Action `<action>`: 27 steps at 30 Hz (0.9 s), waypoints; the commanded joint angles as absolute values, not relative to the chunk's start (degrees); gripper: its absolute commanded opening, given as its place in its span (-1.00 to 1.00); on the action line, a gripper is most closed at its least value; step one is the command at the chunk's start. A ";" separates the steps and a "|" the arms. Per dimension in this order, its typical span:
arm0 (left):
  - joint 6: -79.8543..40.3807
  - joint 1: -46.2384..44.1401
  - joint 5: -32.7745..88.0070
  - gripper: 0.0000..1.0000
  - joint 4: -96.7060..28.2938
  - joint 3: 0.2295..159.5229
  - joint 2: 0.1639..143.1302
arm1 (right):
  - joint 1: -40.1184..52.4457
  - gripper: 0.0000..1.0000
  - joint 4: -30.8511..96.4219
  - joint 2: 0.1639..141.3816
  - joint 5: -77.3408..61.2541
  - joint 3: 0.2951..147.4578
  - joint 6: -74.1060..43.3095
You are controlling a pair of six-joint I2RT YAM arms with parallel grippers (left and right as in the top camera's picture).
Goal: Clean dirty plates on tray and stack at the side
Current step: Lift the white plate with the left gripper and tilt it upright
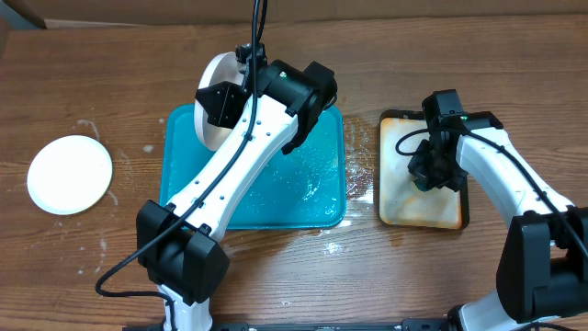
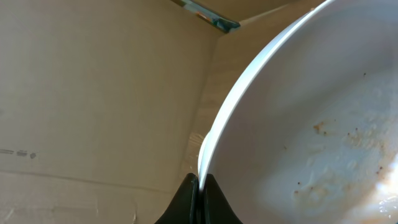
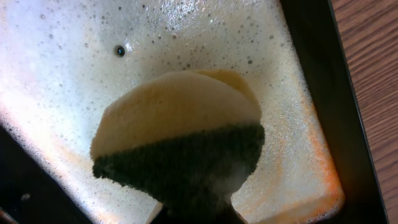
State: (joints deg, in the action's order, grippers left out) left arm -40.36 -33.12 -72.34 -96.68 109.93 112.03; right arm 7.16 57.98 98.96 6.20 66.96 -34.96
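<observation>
On the wooden desk (image 1: 92, 257), the left gripper (image 2: 199, 186) is clamped on the rim of a smeared white plate (image 2: 298, 124), held tilted above the teal tray (image 1: 276, 207). The right gripper (image 1: 430, 170) pinches a sponge (image 3: 180, 130) over the soapy beige tray (image 1: 404, 198). Scrubbing seems next, which calls for bringing sponge and plate together.

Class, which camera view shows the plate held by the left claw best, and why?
The left wrist view: the plate fills its right side, brown smears plain, rim pinched in the left claw. Overhead shows the plate tilted up, partly behind the arm. The right wrist view shows a sponge, no plate.
</observation>
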 commanded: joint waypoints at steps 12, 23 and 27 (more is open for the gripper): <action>-44.82 -34.79 -52.84 -0.92 -95.29 111.68 111.94 | 6.87 -0.92 57.63 98.70 6.35 67.07 -35.64; -46.15 -35.16 -61.98 -0.93 -96.86 111.48 111.98 | 6.87 -0.92 57.80 98.70 5.91 67.07 -35.62; -46.85 -33.65 -62.92 -0.92 -96.82 111.50 111.98 | 6.87 -0.92 57.98 98.70 5.89 67.07 -35.62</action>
State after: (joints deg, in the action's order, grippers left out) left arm -44.80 -34.83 -59.27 -96.68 110.15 112.03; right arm 7.16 58.06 98.96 6.15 66.96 -34.98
